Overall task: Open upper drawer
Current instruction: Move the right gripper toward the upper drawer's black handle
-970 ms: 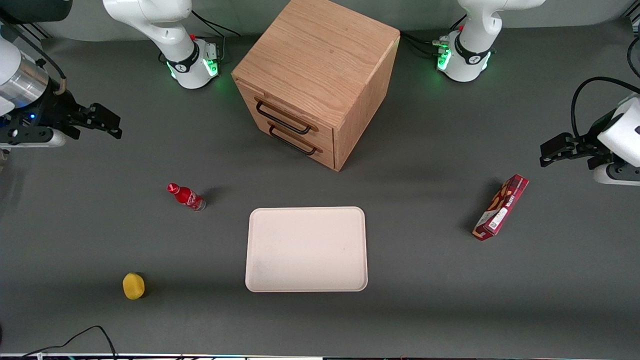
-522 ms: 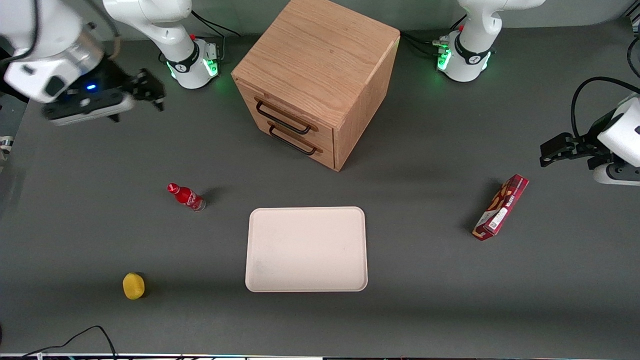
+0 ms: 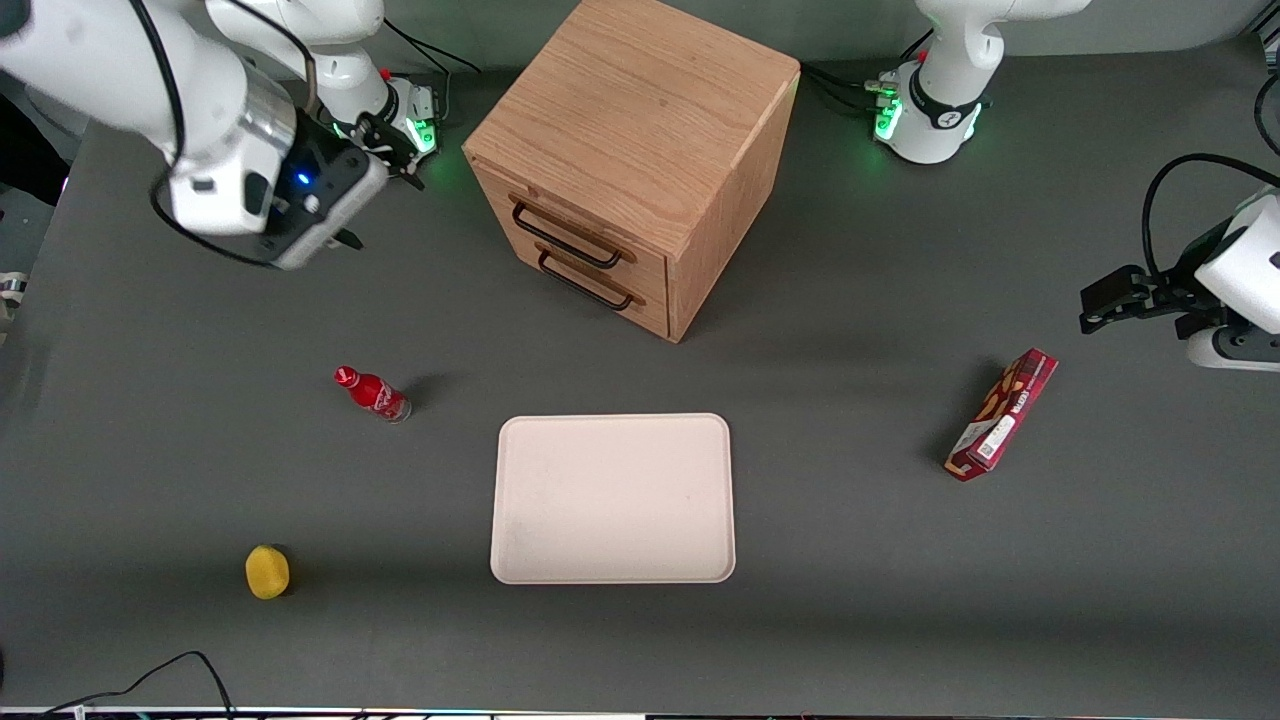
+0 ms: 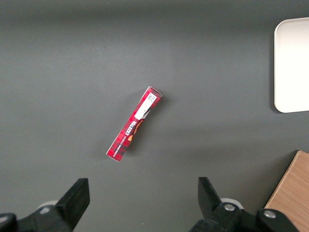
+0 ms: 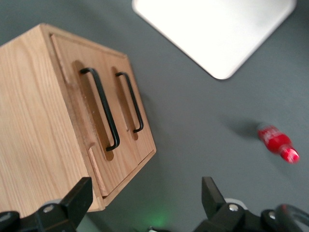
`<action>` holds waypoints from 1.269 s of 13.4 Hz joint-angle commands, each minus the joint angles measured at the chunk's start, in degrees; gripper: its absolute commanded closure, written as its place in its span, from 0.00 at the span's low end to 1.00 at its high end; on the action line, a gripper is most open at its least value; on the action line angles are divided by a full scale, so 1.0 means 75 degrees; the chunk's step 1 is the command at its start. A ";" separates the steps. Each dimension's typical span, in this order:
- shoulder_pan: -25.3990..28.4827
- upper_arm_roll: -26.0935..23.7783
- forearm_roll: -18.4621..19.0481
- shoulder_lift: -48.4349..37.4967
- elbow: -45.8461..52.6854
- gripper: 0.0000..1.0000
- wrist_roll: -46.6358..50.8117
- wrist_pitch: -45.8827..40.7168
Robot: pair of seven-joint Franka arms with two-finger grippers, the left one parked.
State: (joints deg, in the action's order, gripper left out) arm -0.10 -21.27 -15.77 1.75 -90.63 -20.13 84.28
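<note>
The wooden cube cabinet (image 3: 640, 110) stands far from the front camera, mid-table. Its upper drawer (image 3: 590, 232) is shut, with its black wire handle (image 3: 566, 240) above the lower drawer's identical handle (image 3: 588, 284). My right gripper (image 3: 378, 200) hovers above the table beside the cabinet, toward the working arm's end, well apart from the handles. Its fingers are open and empty. In the right wrist view the gripper (image 5: 145, 198) faces the drawer fronts: upper drawer (image 5: 79, 101) with its handle (image 5: 102, 110), and the lower handle (image 5: 131, 102).
A small red bottle (image 3: 372, 393) lies nearer the camera than the gripper and also shows in the right wrist view (image 5: 277, 142). A cream tray (image 3: 612, 498) lies in front of the cabinet. A yellow object (image 3: 267, 571) and a red box (image 3: 1002, 414) lie on the table.
My right gripper has swung from the working arm's edge of the table toward the cabinet and farther from the front camera. The drawers and other objects have not moved.
</note>
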 commanded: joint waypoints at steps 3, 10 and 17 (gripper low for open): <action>-0.0022 -0.0468 -0.0614 0.0855 0.0154 0.00 -0.0562 0.0000; -0.0010 -0.0984 -0.1026 0.0986 -0.1274 0.00 -0.0433 0.1535; 0.0083 -0.1265 -0.1026 0.1079 -0.2224 0.00 -0.0433 0.2812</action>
State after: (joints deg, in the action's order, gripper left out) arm 0.25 -30.63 -21.94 10.01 -105.21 -23.03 102.58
